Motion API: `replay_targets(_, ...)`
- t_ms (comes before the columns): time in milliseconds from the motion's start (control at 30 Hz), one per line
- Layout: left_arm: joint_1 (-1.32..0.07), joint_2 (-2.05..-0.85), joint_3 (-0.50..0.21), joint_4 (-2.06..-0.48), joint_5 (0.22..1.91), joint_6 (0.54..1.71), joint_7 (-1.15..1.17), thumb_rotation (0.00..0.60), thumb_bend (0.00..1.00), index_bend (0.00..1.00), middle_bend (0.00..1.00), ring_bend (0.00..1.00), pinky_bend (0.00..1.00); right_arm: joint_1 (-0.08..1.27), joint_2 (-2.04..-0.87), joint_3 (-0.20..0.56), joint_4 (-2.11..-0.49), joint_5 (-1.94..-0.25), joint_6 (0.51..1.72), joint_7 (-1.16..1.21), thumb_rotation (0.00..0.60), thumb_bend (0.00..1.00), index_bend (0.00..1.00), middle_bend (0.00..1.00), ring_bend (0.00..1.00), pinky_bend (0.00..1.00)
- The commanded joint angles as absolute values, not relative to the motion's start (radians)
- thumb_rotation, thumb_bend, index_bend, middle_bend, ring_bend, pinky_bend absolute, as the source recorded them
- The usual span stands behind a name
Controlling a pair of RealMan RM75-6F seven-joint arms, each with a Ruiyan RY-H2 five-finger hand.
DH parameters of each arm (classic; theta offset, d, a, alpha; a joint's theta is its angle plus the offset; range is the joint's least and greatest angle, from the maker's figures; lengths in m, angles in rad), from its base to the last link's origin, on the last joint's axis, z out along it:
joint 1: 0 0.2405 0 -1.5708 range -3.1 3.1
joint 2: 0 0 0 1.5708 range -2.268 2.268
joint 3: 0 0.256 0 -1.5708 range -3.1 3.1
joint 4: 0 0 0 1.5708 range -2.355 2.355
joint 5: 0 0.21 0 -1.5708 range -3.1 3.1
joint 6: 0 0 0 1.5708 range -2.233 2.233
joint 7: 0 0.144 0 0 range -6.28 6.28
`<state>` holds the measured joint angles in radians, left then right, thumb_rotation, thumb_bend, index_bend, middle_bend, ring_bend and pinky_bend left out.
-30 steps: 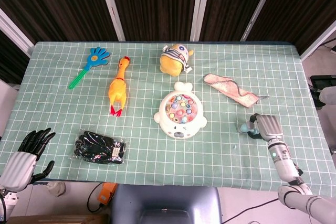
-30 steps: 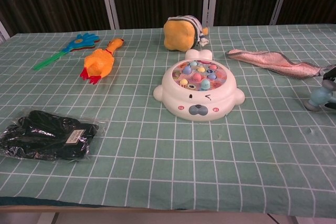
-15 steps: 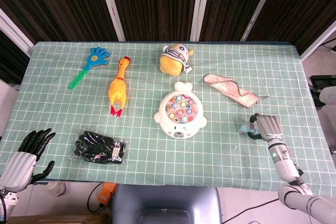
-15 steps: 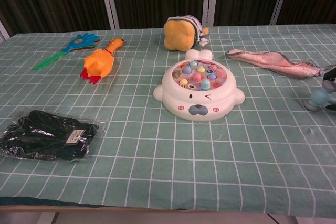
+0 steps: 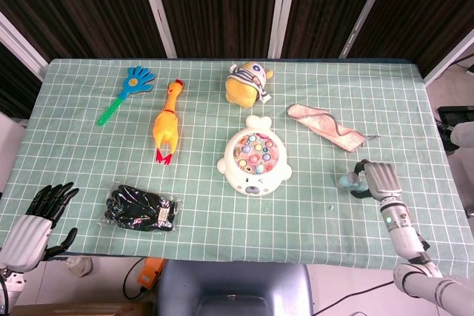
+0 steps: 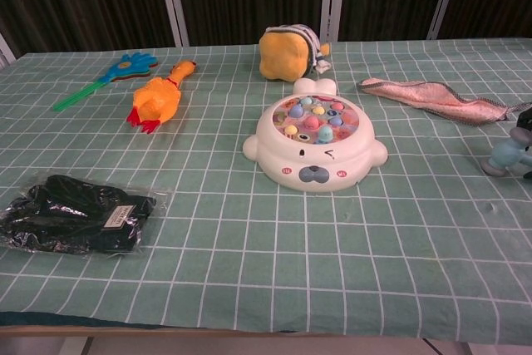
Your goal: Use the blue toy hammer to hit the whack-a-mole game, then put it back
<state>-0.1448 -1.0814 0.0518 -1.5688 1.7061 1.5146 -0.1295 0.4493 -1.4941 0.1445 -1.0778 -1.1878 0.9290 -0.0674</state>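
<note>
From where I sit, the stretch of table point(image 5: 311, 205) between my right hand point(image 5: 378, 180) and the whack-a-mole game point(image 5: 254, 162) lies open, bare checked cloth except for the blue toy hammer at my fingers. The pink cloth point(image 5: 326, 126) lies behind that lane, near but apart from it. Beyond the game sits a plush toy point(image 5: 248, 83), close behind its rim. The rubber chicken point(image 5: 167, 121) and the black packet point(image 5: 141, 209) crowd the left half, with my left hand point(image 5: 37, 221) off the table's near-left corner.
</note>
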Motion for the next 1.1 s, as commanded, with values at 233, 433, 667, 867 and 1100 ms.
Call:
replay_targets(233,-0.146,-1.083,0.05,-1.568,1.699,1.508,-0.124,0.6,0.4,0.0,0.04,0.0,0.0,0.393,-1.434,0.124,-1.215,-1.249,1.078,-0.113,0.6,0.14,0.52,0.4,0.49,0.9)
replay_targets(433,-0.143,-1.08,0.046,-1.574,1.69,1.513,-0.125,0.6,0.4,0.0,0.04,0.0,0.0,0.292,-1.353,0.131,-1.385,-1.369,1.379,-0.121,0.6,0.14,0.35,0.28,0.31,0.82)
replay_targets(667,-0.137,-1.091,0.035,-1.567,1.682,1.528,-0.104,0.6,0.4,0.0,0.01,0.0,0.0,0.089,-1.152,-0.019,-1.711,-1.441,1.573,-0.249,0.6,0.14,0.0,0.0,0.0,0.31)
replay_targets(867,-0.134,-1.096,0.034,-1.566,1.675,1.525,-0.086,0.6,0.4,0.0,0.01,0.0,0.0,0.015,-1.187,-0.029,-1.645,-1.484,1.671,-0.216,0.6,0.14,0.0,0.0,0.0,0.09)
replay_targets(1100,-0.122,-1.094,0.029,-1.574,1.664,1.54,-0.068,0.6,0.4,0.0,0.01,0.0,0.0,0.015,-1.189,-0.016,-1.637,-1.486,1.639,-0.214,0.6,0.14,0.0,0.0,0.0,0.09)
